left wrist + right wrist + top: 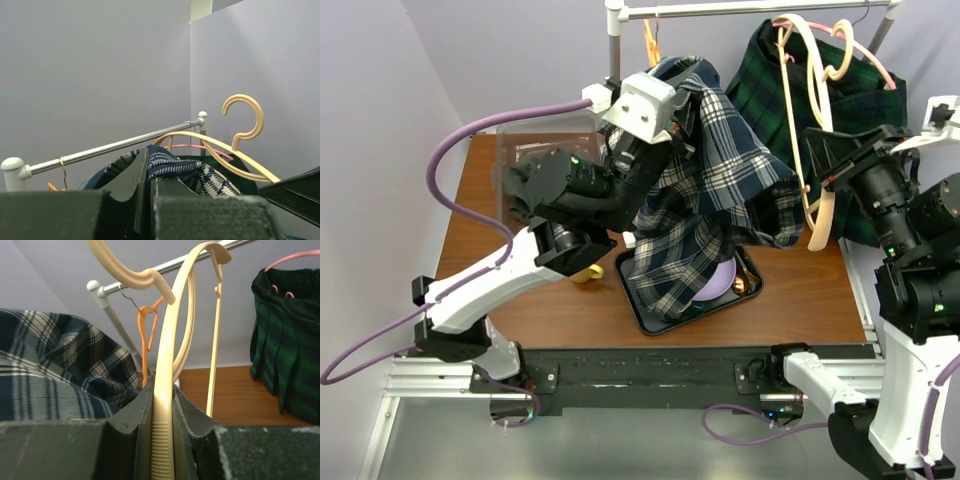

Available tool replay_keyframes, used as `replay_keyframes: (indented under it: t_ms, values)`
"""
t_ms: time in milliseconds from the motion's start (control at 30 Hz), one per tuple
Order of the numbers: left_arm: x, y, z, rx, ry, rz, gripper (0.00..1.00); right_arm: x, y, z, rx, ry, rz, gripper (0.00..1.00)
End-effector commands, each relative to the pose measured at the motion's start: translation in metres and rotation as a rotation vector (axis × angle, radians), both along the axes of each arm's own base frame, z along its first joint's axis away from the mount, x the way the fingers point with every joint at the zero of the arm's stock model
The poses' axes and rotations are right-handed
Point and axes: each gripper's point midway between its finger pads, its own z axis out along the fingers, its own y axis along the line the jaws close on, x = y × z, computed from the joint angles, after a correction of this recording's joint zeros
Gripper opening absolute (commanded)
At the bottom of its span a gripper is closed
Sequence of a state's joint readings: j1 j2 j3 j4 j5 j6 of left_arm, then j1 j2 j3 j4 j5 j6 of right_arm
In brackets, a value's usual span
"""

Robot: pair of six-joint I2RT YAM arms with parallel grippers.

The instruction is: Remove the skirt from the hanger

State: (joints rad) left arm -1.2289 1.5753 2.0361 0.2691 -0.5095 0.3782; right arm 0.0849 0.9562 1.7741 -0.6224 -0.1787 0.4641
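Left gripper (149,170) has its jaws pinched tight on the navy-and-white plaid fabric skirt (715,180), which is held high just below the silver metal rail (750,9). The hem spills down onto the black rectangular tray (655,322) on the brown wooden table (550,310). Over on the right, the right gripper (163,407) has its 2 fingers clamped on the cream curved plastic hanger (817,130), standing roughly upright just right of the skirt, though I can't tell if they touch.

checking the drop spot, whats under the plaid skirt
Beneath the blue and white plaid skirt lies a black rectangular tray with a lilac plate poking out at the hem. The rest of the tray is mostly covered.
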Motion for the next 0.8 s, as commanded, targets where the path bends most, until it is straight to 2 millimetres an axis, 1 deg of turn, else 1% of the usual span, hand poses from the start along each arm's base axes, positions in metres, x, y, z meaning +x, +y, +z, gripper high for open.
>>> replay_keyframes:
  t_ms: [0, 33, 67, 100, 133, 167, 200, 233, 267, 333, 367, 400, 467, 500, 533, 567, 600, 633, 667, 700, 733, 767]
  values:
    - [-0.034, 0.088, 0.064, -0.184, -0.105, 0.015, 0.00, 0.002, 0.003, -0.013, -0.056, 0.057, 0.021, 0.00]
    - [-0.039, 0.105, 0.069, -0.197, -0.114, 0.024, 0.00, 0.005, 0.004, -0.018, -0.067, 0.076, 0.026, 0.00]
    - [-0.037, 0.110, 0.065, -0.189, -0.101, 0.043, 0.00, 0.006, 0.004, -0.022, -0.071, 0.087, 0.029, 0.00]
    - [-0.038, 0.118, 0.066, -0.184, -0.106, 0.065, 0.00, 0.007, 0.005, -0.026, -0.075, 0.102, 0.031, 0.00]
    - [-0.041, 0.134, 0.070, -0.198, -0.110, 0.083, 0.00, 0.009, 0.004, -0.028, -0.085, 0.107, 0.029, 0.00]
    - [-0.039, 0.141, 0.067, -0.194, -0.095, 0.110, 0.00, 0.010, 0.004, -0.029, -0.085, 0.110, 0.029, 0.00]
    - [-0.039, 0.151, 0.068, -0.192, -0.095, 0.138, 0.00, 0.010, 0.004, -0.030, -0.088, 0.115, 0.027, 0.00]
    - [-0.041, 0.165, 0.070, -0.207, -0.088, 0.160, 0.00, 0.011, 0.003, -0.031, -0.090, 0.120, 0.024, 0.00]
    - [-0.039, 0.173, 0.067, -0.209, -0.072, 0.189, 0.00, 0.012, 0.004, -0.032, -0.090, 0.123, 0.026, 0.00]
    - [-0.041, 0.189, 0.069, -0.199, -0.081, 0.233, 0.00, 0.015, 0.004, -0.034, -0.078, 0.132, 0.023, 0.00]
    - [-0.041, 0.193, 0.068, -0.194, -0.077, 0.247, 0.00, 0.016, 0.004, -0.035, -0.071, 0.131, 0.022, 0.00]
    - [-0.040, 0.196, 0.068, -0.178, -0.081, 0.266, 0.00, 0.021, 0.005, -0.038, -0.068, 0.131, 0.024, 0.00]
    - [-0.035, 0.195, 0.062, -0.141, -0.066, 0.307, 0.00, 0.028, 0.004, -0.039, -0.061, 0.134, 0.014, 0.00]
    - [-0.032, 0.197, 0.060, -0.100, -0.071, 0.356, 0.00, 0.037, 0.003, -0.040, -0.058, 0.144, 0.007, 0.00]
    - [-0.025, 0.188, 0.053, -0.058, -0.063, 0.394, 0.00, 0.042, 0.004, -0.040, -0.055, 0.148, 0.007, 0.00]
    - [-0.019, 0.191, 0.046, -0.040, -0.039, 0.450, 0.00, 0.046, 0.004, -0.037, -0.052, 0.140, 0.007, 0.00]
    - [-0.017, 0.197, 0.046, -0.021, -0.048, 0.509, 0.00, 0.056, 0.006, -0.041, -0.045, 0.157, 0.014, 0.00]
    - [-0.011, 0.194, 0.040, 0.006, -0.046, 0.540, 0.00, 0.060, 0.008, -0.041, -0.041, 0.157, 0.021, 0.00]
    - [-0.008, 0.197, 0.040, 0.014, -0.050, 0.564, 0.00, 0.066, 0.009, -0.037, -0.032, 0.144, 0.024, 0.00]
    - [-0.005, 0.201, 0.040, 0.012, -0.050, 0.581, 0.00, 0.074, 0.011, -0.040, -0.020, 0.157, 0.029, 0.00]
    - [0.004, 0.217, 0.041, 0.003, -0.048, 0.637, 0.00, 0.081, 0.012, -0.040, -0.014, 0.162, 0.029, 0.00]
    - [0.010, 0.223, 0.040, -0.001, -0.043, 0.661, 0.00, 0.084, 0.013, -0.033, -0.009, 0.145, 0.034, 0.00]
